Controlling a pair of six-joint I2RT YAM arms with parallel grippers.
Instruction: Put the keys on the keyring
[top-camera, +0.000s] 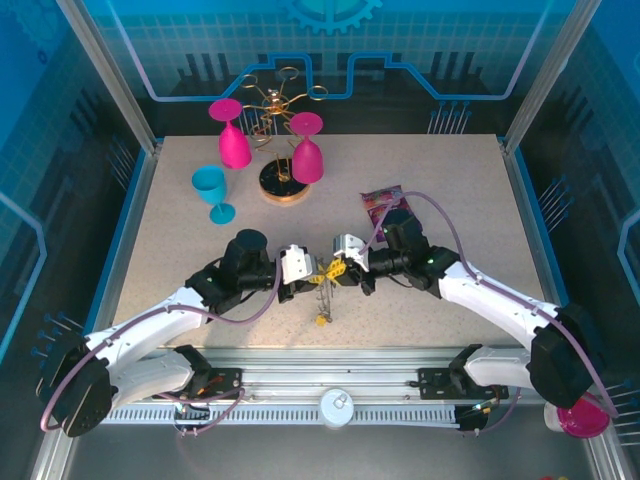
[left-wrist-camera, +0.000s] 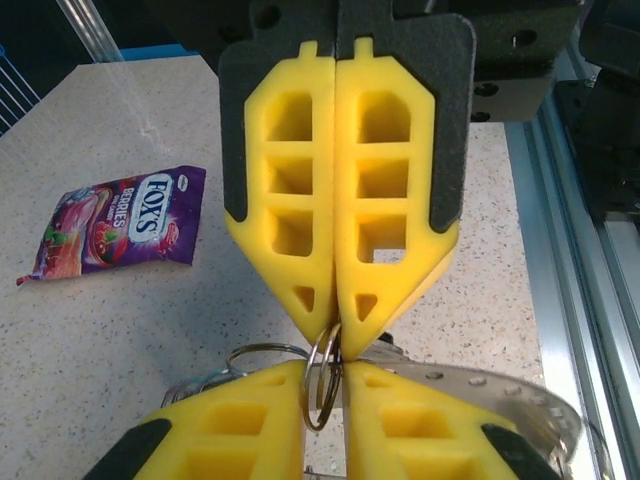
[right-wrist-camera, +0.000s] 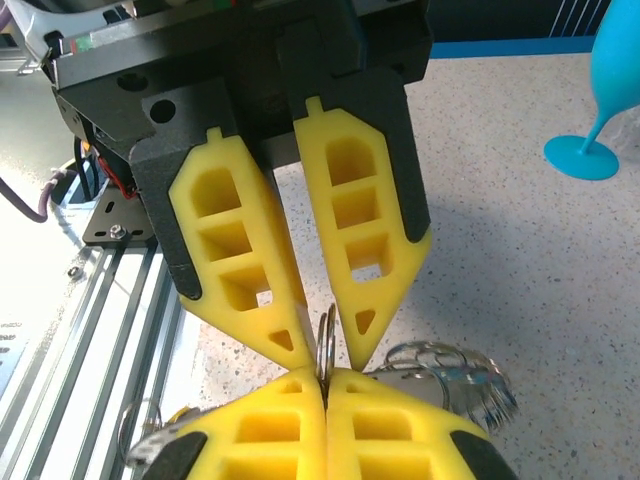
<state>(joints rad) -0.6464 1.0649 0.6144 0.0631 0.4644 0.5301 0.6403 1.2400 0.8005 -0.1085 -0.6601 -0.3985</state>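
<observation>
Above the table's middle my two grippers meet tip to tip. My right gripper (top-camera: 342, 268) (right-wrist-camera: 322, 375) is shut on a small wire loop (right-wrist-camera: 326, 340) (left-wrist-camera: 322, 385). The same loop stands in the narrow gap of my left gripper (top-camera: 324, 271) (left-wrist-camera: 342, 365), whose jaws are slightly open. The keyring's flat grey hoop (left-wrist-camera: 500, 392), dotted with small holes, runs right behind the left fingers. More wire loops (right-wrist-camera: 440, 360) and blurred keys (right-wrist-camera: 485, 395) hang beside the right fingers. In the top view a bunch of keys (top-camera: 322, 298) hangs below the grippers, with a yellow tag (top-camera: 321, 320) lowest.
A purple candy bag (top-camera: 383, 200) (left-wrist-camera: 120, 225) lies behind the right arm. Two pink goblets (top-camera: 233, 140) (top-camera: 306, 150), a blue goblet (top-camera: 213, 190) (right-wrist-camera: 600, 100) and a gold wire rack (top-camera: 280, 130) stand at the back left. The aluminium rail (top-camera: 330, 365) marks the near edge.
</observation>
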